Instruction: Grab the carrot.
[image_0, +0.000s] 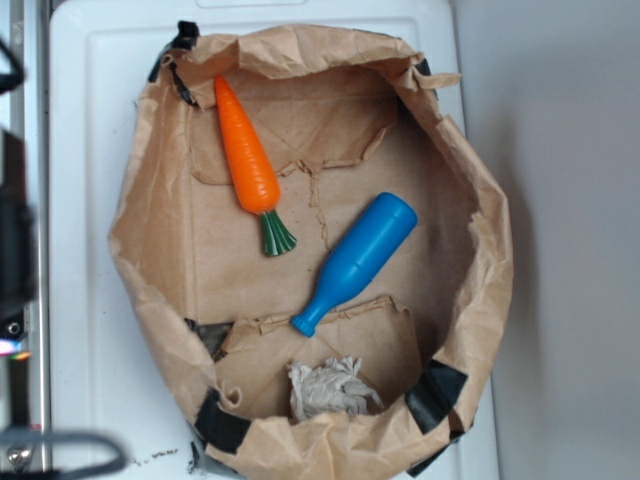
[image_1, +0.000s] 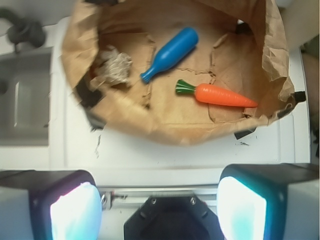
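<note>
Crumpled brown kraft paper forms a shallow, open-topped paper bag (image_0: 480, 260), its torn walls patched with black tape, resting on a white plastic tray (image_0: 90, 120). Inside lie three items. The carrot (image_0: 246, 160), smooth bright-orange plastic tapering to a point with a flared dark-green stem end, rests on the bag floor close to one wall; in the wrist view it lies near the rim on the gripper's side. The blue plastic pin (image_0: 358, 260), glossy and bottle-shaped with a narrow neck, lies diagonally near the carrot's stem but apart from it. A wad of grey crumpled paper (image_0: 328, 388) sits at the far end of the bag.

The gripper (image_1: 159, 207) hangs outside the bag, well apart from the carrot, its two pale pads (image_1: 75, 212) spread wide and holding nothing.

Step in hand, by judgement: the approach, not yet begun in earnest. The next move calls for travelling over the bag wall, aligning the spread pads across the carrot's thick middle, and descending without snagging the paper.
</note>
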